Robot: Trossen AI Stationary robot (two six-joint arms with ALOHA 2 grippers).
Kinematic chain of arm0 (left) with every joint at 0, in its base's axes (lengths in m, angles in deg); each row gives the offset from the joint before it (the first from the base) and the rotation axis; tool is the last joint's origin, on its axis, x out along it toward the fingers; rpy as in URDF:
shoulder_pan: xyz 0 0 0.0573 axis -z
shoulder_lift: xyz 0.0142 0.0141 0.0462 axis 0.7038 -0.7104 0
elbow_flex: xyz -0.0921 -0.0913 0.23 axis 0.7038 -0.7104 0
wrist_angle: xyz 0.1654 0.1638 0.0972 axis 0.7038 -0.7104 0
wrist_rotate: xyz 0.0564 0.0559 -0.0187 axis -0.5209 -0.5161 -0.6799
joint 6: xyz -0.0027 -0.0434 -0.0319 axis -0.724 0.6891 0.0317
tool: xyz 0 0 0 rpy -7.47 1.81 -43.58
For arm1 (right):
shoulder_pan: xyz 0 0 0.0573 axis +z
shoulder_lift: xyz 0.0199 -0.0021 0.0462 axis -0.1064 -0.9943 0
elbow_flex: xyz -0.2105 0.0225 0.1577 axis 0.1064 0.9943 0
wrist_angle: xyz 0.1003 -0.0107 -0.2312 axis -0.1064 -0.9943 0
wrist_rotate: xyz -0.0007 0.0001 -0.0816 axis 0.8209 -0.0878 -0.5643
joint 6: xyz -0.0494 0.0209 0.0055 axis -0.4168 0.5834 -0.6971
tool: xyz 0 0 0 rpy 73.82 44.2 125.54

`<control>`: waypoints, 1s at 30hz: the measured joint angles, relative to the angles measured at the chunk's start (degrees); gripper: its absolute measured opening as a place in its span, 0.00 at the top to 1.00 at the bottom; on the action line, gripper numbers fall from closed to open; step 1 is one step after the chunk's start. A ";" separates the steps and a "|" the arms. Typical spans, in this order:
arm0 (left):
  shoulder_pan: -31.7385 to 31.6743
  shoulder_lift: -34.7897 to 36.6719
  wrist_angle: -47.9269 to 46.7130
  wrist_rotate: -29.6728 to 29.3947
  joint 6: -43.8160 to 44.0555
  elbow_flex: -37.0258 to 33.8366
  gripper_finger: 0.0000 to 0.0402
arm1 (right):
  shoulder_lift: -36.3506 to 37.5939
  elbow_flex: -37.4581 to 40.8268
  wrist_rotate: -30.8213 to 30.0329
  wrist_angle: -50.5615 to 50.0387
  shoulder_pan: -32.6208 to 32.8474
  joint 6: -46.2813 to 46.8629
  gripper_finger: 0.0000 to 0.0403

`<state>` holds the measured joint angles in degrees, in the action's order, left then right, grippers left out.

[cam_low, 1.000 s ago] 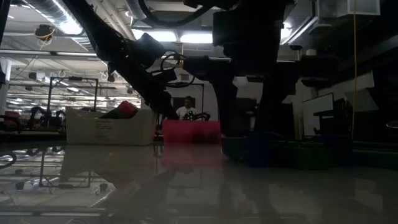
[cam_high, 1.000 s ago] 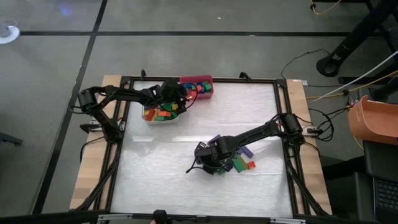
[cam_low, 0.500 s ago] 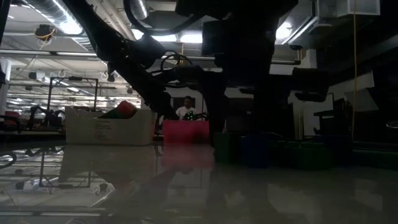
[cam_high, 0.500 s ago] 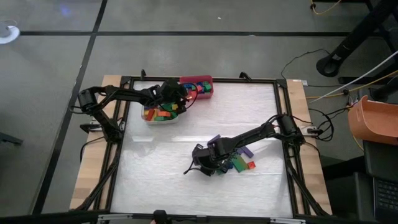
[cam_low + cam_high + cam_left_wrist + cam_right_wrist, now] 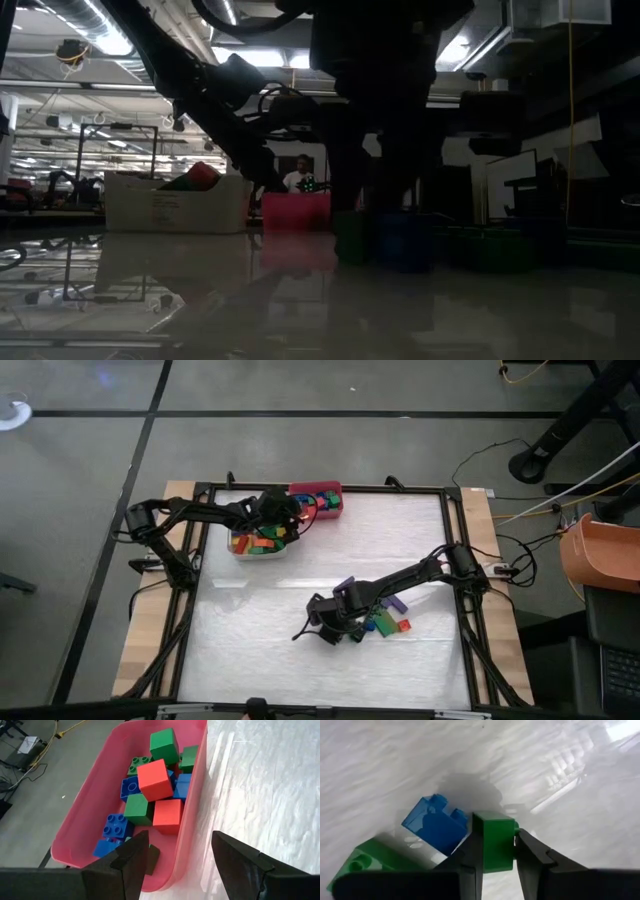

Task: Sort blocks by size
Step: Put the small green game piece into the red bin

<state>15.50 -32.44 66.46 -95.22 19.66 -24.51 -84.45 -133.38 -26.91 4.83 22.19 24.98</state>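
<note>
Two dark robot arms work over a pale table (image 5: 260, 650) seen from above. The right claw (image 5: 325, 628) sits low near the table's middle, at the left edge of a small loose cluster of blocks (image 5: 385, 622) in green, purple, blue and red. Its wrist camera shows its two dark fingers (image 5: 472, 857) pressed against opposite sides of a small green block (image 5: 493, 842), so the claw is closed on that block. A translucent blue block (image 5: 436, 825) lies just beside the green one, touching it or nearly so, and a larger green block (image 5: 367, 862) lies beside the blue one.

The left claw (image 5: 290, 512) hangs at the far side of the table, over the meeting point of a white bin (image 5: 238, 552) and a red bin (image 5: 338, 490) that sit side by side. Its fingers (image 5: 135, 857) stand wide apart and grip nothing. Through the left wrist camera the red bin's pink wall (image 5: 192, 810) frames a heap of squarish red, green and blue blocks (image 5: 155, 780). The white bin holds more blocks in mixed colours, among them red, green, yellow and orange.

From table height, the white bin (image 5: 178, 205) and red bin (image 5: 295, 210) stand in the background, with a person (image 5: 297, 175) visible far behind them in the room.
</note>
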 joint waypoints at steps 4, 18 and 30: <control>0.08 2.91 -1.75 -0.03 -2.16 -0.09 0.49 | 0.00 -0.33 -5.19 0.30 -0.73 0.37 0.78; 0.17 27.38 -21.66 -0.28 -1.76 -0.04 0.49 | 0.00 -10.60 -26.32 -0.80 -15.51 -12.48 0.76; 5.93 35.57 -38.44 4.66 12.75 -0.62 0.49 | 0.00 -13.40 -24.09 6.92 -34.45 -18.84 0.74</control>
<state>21.43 3.13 28.02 -90.55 32.41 -25.13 -84.45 -146.78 -51.01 11.75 -12.26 6.14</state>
